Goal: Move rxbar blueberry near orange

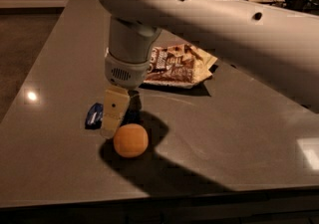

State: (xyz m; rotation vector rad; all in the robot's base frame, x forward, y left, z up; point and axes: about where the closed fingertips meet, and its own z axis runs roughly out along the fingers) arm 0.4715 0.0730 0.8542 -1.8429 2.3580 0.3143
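Gripper [122, 121], fingers spread, over rxbar blueberry [93, 115] (half hidden behind them), just beside orange [130, 140]

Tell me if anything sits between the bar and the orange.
Nothing but the gripper itself, down at the bar, right beside the orange. The snack bag lies farther back, out of the way.

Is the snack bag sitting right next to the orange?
No, the snack bag lies farther back; the pincer is down beside the orange and the rxbar blueberry.
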